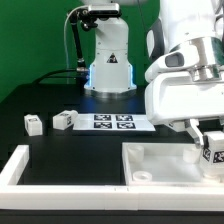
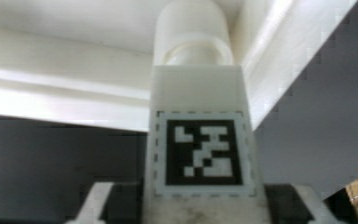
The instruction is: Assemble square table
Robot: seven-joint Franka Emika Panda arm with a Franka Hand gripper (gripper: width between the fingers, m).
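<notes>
Wrist view shows the claw [image 2: 197,208] closed on a white table leg [image 2: 201,110]. Its fingers [image 2: 108,206] press the leg's flat sides just below the black-and-white tag, and the leg's round peg end points away from the camera toward pale, blurred surfaces.

In the exterior view the held leg sits over the tabletop [image 1: 165,158] near that slab's near corner at the exterior view's right, partly cut off by the picture's edge. I cannot tell whether it touches the slab. The tabletop has a raised rim and a round socket [image 1: 143,175] at its near corner. Its near edge runs just beside the front bar [image 1: 70,193].

Bare black table [image 1: 80,155] lies open between the slab and the side bar [image 1: 17,163]. Farther back stand a loose leg [image 1: 34,123], a second loose leg [image 1: 63,119] and the marker board [image 1: 112,122], well apart from the claw.
</notes>
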